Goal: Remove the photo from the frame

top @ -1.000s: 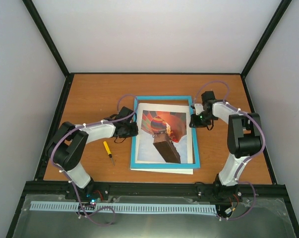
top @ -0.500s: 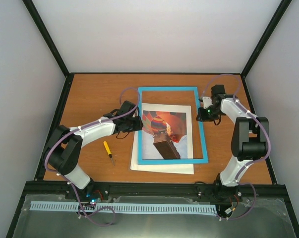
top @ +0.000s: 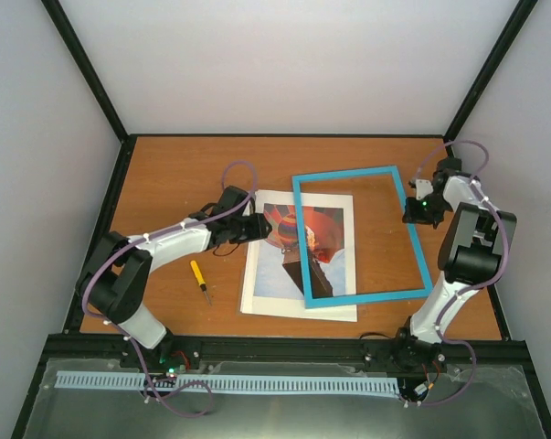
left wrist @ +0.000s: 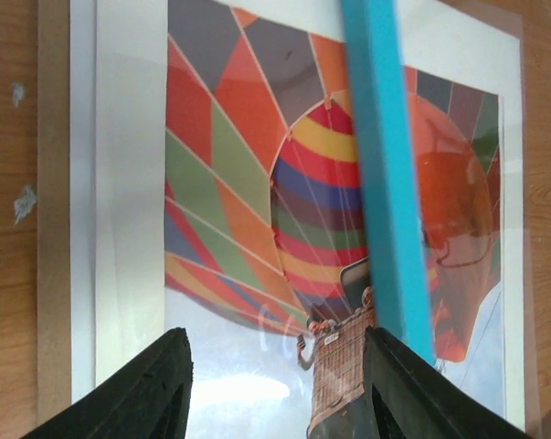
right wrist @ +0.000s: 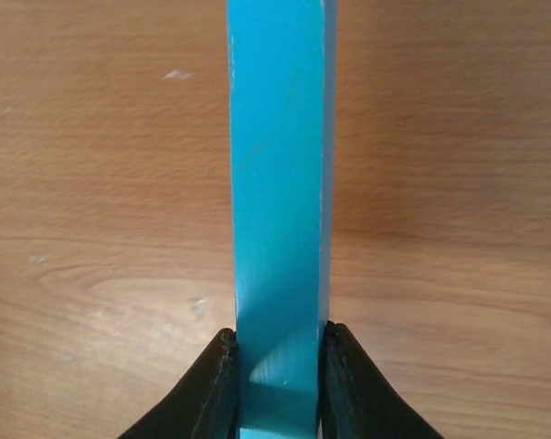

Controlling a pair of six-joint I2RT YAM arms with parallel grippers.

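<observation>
- Two black fingers of the R gripper (right wrist: pixel 277 370) are pressed tight on a thin blue bar of the frame (right wrist: pixel 277 174), one finger on each side, w/ no gap left.
- From above, the R gripper (top: pixel 419 208) holds the frame (top: pixel 344 174) by its right bar, up toward the far right corner.
- Wood table (right wrist: pixel 92 137) shows on both sides of that bar in the R wrist view, and a soft shadow lies on the wood just right of the bar.
- L gripper (left wrist: pixel 275 375) has its 2 fingers apart w/ nothing btwn them. They hang over the photo (left wrist: pixel 229 192), and I cannot tell if they touch it.
- From above, the L gripper (top: pixel 255 229) sits at the left edge of the photo (top: pixel 280 261), toward its far end.
- Photo lies flat in the middle of the table (top: pixel 174 174), balloon side up, out of the frame.
- Frame is turned a bit crooked and sits mostly to the right of the photo. Only its left bar crosses over the balloon pic, the near bar lies partly over the white near edge, and the rest is over bare wood.
- In the L wrist view the frame (left wrist: pixel 385 183) shows as one blue bar running across the balloon.
- White sheet (top: pixel 298 309) lies under the photo and sticks out at the near edge.
- Thin brown board (left wrist: pixel 54 274) shows at the left of the L wrist view, past the white.
- Small yellow screwdriver (top: pixel 198 277) lies on the table left of the photo, near the L arm, touching neither.
</observation>
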